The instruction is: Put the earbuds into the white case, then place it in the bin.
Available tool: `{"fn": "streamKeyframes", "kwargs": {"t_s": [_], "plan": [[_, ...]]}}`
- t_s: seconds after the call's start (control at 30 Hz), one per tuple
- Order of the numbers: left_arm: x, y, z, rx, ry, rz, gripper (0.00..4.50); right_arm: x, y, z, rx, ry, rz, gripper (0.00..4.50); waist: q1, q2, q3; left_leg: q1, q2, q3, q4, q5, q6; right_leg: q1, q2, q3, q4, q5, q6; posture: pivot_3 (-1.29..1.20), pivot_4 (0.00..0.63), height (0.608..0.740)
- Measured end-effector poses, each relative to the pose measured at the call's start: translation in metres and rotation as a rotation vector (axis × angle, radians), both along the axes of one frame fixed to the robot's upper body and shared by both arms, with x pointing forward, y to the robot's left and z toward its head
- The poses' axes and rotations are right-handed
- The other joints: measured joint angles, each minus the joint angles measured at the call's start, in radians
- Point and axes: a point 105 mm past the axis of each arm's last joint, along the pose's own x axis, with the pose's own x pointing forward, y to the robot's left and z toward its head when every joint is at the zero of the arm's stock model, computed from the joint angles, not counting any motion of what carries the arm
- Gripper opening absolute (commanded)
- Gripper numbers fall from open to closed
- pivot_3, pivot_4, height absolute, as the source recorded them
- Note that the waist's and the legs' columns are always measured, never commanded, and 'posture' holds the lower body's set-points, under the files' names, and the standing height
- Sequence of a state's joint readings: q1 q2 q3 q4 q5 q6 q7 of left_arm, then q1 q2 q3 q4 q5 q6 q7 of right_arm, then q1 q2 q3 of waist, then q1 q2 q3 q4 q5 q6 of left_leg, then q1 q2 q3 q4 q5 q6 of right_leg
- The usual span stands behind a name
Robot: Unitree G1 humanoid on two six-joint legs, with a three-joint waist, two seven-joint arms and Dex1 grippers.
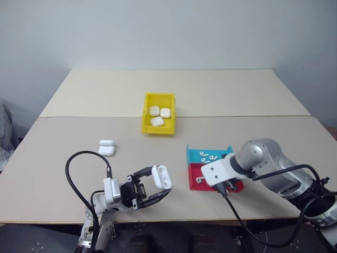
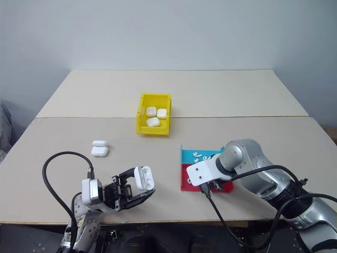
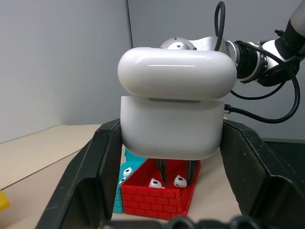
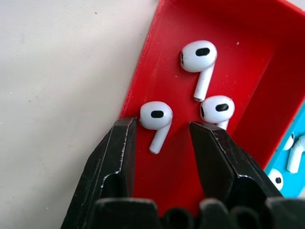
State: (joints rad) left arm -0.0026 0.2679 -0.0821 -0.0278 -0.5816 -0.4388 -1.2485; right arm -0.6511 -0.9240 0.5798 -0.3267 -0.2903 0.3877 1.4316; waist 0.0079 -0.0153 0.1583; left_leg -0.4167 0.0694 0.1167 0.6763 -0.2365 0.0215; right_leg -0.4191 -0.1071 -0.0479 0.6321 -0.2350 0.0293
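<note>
while the tiny glossy white plastic earbuds [image 4: 156,117] lay in the shallow red plastic tray [image 4: 209,28], the right gripper [image 4: 162,138] pointed down into it, its two black fingers [image 4: 116,148] parted a moderate way with one earbud just between their tips and nothing clamped. two more earbuds sat just beyond that one, so a narrow straddle looked meant to single it out. beside the red tray stood a shallow blue plastic tray [image 1: 197,154] holding further earbuds. off to the other side of the right gripper, the left gripper [image 1: 152,188] was closed on the small glossy white rounded case [image 3: 172,121], lid tipped back and mouth upturned, apparently to receive the earbuds. well beyond both grippers, the bright yellow tall-walled plastic bin [image 1: 146,118] already held three cases, and one spare white case [image 1: 107,147] rested beyond the left gripper.
</note>
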Motion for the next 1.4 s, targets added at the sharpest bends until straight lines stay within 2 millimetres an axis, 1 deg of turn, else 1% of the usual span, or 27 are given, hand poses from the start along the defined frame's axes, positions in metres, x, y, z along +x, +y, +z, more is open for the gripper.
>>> {"fn": "streamKeyframes", "kwargs": {"t_s": [0.3,0.4,0.77,0.83,1.13,1.2,1.27,1.4], "plan": [[0.0008,-0.0002,-0.0005,0.005,0.002,0.009,2.99,-0.0005,0.0030,-0.0010,0.007,-0.002,0.018,2.17,0.000,0.000,0.000,0.000,0.000,0.000,0.000,0.000,0.000,0.000,0.000,0.000,0.000,0.000,0.000,0.00,0.150,0.740],[0.0010,-0.0002,-0.0009,0.007,0.004,0.012,2.99,-0.0008,0.0030,-0.0015,0.006,-0.002,0.023,1.64,0.000,0.000,0.000,0.000,0.000,0.000,0.000,0.000,0.000,0.000,0.000,0.000,0.000,0.000,0.000,0.00,0.150,0.740],[0.0009,-0.0001,-0.0029,0.023,0.008,0.020,2.99,0.0000,0.0032,-0.0019,0.009,-0.013,0.029,1.64,0.000,0.000,0.000,0.000,0.000,0.000,0.000,0.000,0.000,0.000,0.000,0.000,0.000,0.000,0.000,0.00,0.150,0.740],[0.0009,-0.0001,-0.0026,0.023,0.007,0.020,2.99,0.0000,0.0032,-0.0019,0.009,-0.013,0.029,1.35,0.000,0.000,0.000,0.000,0.000,0.000,0.000,0.000,0.000,0.000,0.000,0.000,0.000,0.000,0.000,0.00,0.150,0.740],[0.0010,-0.0001,-0.0024,0.023,0.007,0.022,2.99,-0.0002,0.0026,-0.0024,0.009,-0.013,0.028,1.35,0.000,0.000,0.000,0.000,0.000,0.000,0.000,0.000,0.000,0.000,0.000,0.000,0.000,0.000,0.000,0.00,0.150,0.740],[0.0010,-0.0001,-0.0024,0.023,0.007,0.021,2.99,-0.0002,0.0022,-0.0024,0.011,-0.014,0.026,0.94,0.000,0.000,0.000,0.000,0.000,0.000,0.000,0.000,0.000,0.000,0.000,0.000,0.000,0.000,0.000,0.00,0.150,0.740],[0.0011,-0.0002,-0.0023,0.023,0.006,0.021,2.99,-0.0004,0.0024,-0.0019,0.014,-0.016,0.026,0.65,0.000,0.000,0.000,0.000,0.000,0.000,0.000,0.000,0.000,0.000,0.000,0.000,0.000,0.000,0.000,0.00,0.150,0.740],[0.0011,-0.0003,-0.0021,0.024,0.004,0.019,2.99,-0.0006,0.0016,-0.0023,0.018,-0.016,0.021,0.65,0.000,0.000,-0.001,0.000,0.000,0.000,0.000,0.000,0.000,0.001,0.000,0.000,0.000,0.000,0.000,0.00,0.150,0.740]]}}
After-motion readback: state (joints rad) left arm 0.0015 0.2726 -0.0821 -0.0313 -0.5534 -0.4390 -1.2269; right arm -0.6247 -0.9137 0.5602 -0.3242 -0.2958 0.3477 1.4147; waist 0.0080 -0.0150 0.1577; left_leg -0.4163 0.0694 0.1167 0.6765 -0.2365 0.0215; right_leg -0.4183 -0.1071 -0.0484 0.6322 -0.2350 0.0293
